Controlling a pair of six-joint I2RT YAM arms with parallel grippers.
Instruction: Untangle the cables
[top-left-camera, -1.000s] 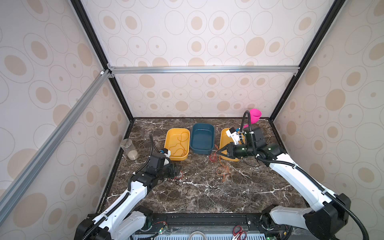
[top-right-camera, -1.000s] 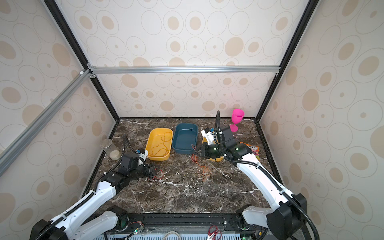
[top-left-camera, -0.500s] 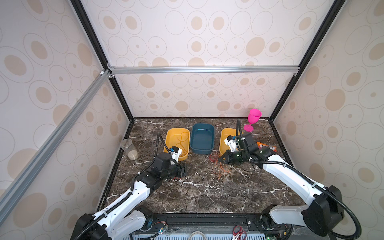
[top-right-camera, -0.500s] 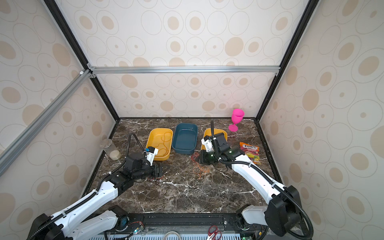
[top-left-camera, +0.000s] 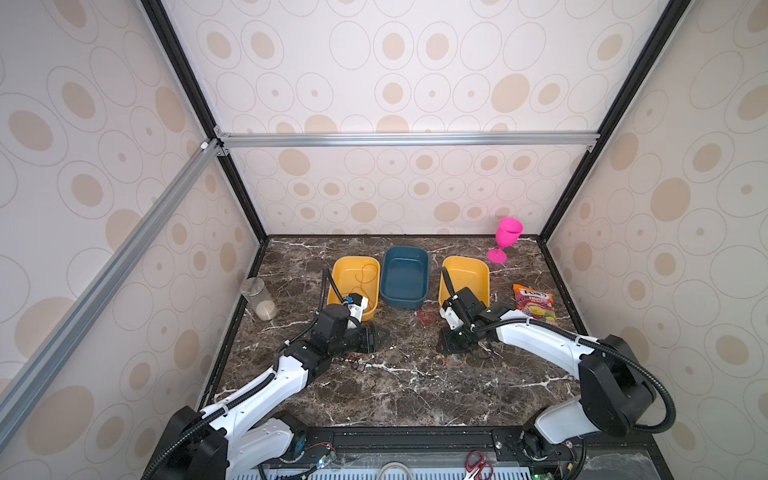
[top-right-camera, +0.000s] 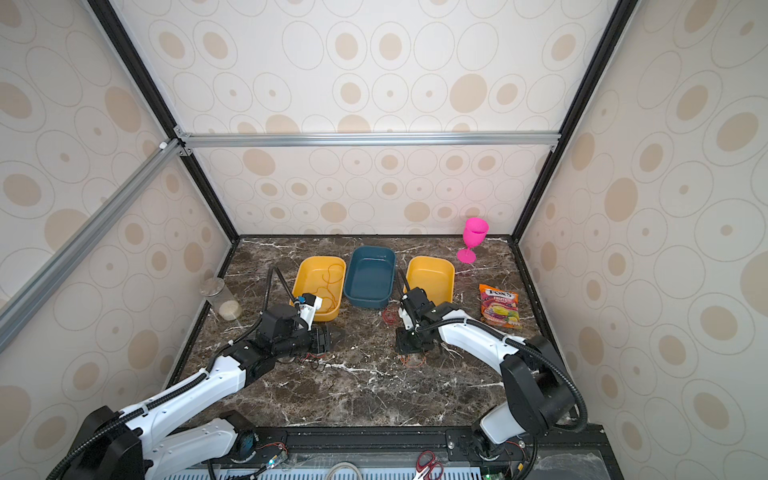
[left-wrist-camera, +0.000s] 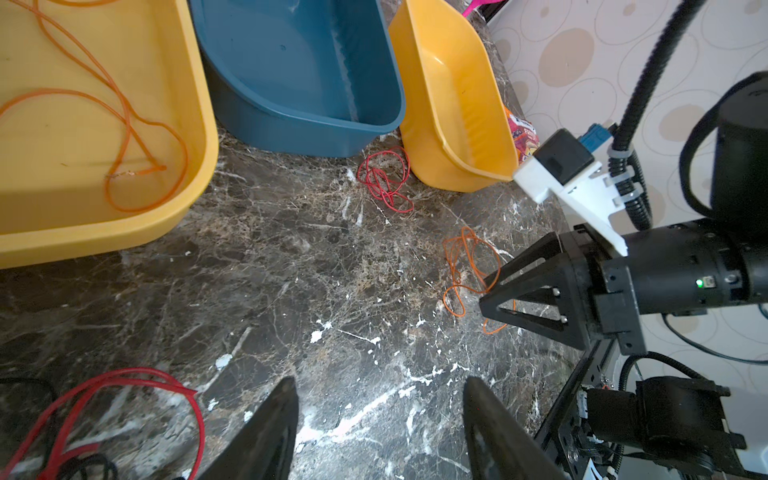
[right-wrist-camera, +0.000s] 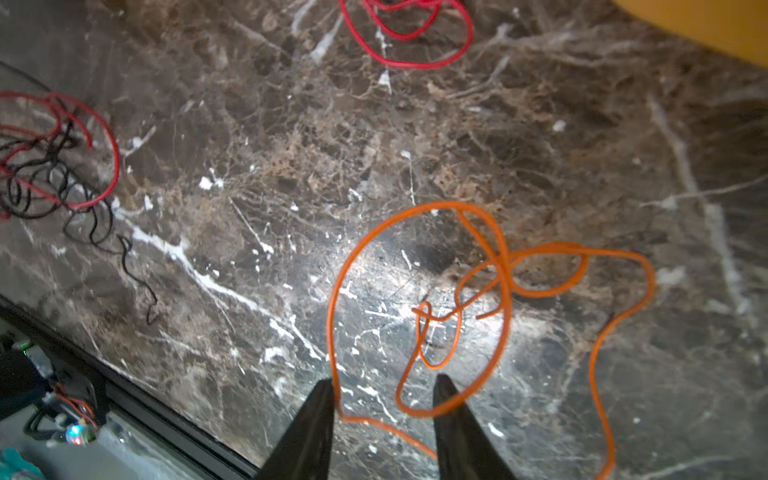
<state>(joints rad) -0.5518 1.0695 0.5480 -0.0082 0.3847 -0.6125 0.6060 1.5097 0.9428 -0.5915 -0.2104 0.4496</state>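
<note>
An orange cable (right-wrist-camera: 498, 270) lies in loose loops on the marble under my right gripper (right-wrist-camera: 384, 380), which is open with two strands running between its fingers; in a top view the same cable (top-left-camera: 455, 361) shows at that gripper (top-left-camera: 452, 347). A small red coil (top-left-camera: 426, 314) lies in front of the trays. A red and black tangle (left-wrist-camera: 124, 382) sits beside my left gripper (left-wrist-camera: 378, 382), which is open and empty, well above bare marble. Another orange cable (left-wrist-camera: 124, 124) lies in the left yellow tray (top-left-camera: 334, 291).
A blue tray (top-left-camera: 405, 299) and a second yellow tray (top-left-camera: 484, 270) stand in a row at the back. A pink goblet (top-left-camera: 505, 239), a candy bag (top-left-camera: 534, 303) and a glass jar (top-left-camera: 259, 299) stand near the walls. Red-handled scissors (top-left-camera: 478, 465) lie below the front rail.
My right gripper has come away from the right yellow tray toward the front, lowered over the orange cable, and its jaws have opened. My left gripper has shifted a little to the right.
</note>
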